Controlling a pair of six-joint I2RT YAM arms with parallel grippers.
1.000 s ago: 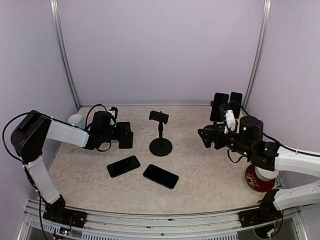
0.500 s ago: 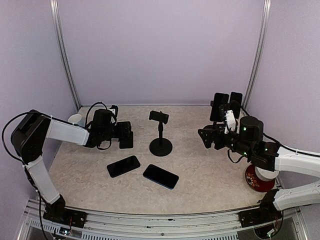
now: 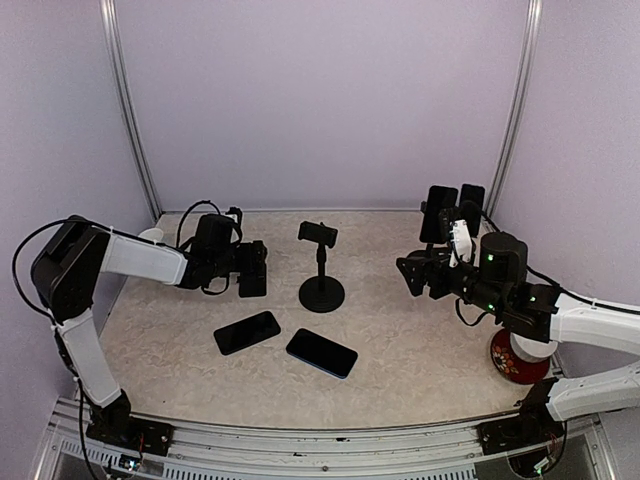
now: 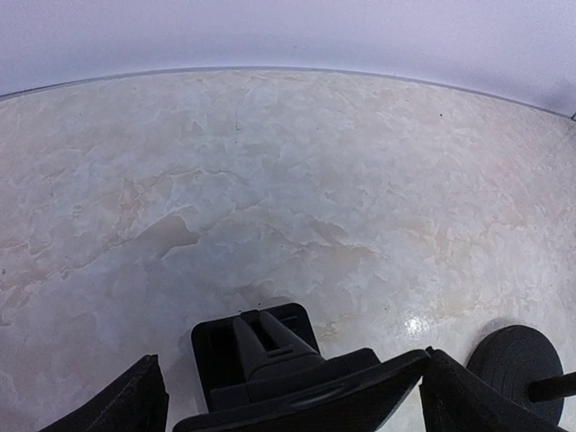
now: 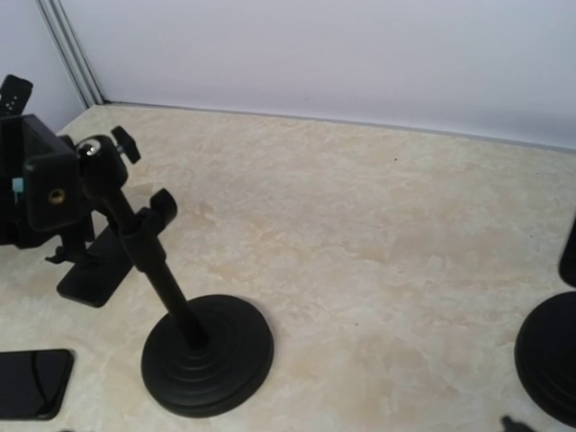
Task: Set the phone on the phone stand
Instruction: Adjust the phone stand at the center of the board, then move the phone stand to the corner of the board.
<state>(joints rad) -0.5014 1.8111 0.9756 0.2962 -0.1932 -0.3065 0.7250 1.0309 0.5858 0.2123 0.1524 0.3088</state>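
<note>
Two phones lie flat on the table [image 3: 430, 330], low centre of the top view: the black phone [image 3: 246, 332] and, just right of it, the blue-edged phone [image 3: 321, 352], not touching. Both lie near the base of the upright phone stand [image 3: 321, 272], apart from it. My left gripper [image 3: 251, 270], left of the stand, jaws wide, over a small black holder [image 4: 256, 346]. My right gripper [image 3: 411, 274], right of the stand, jaws wide, gripping nothing.
</note>
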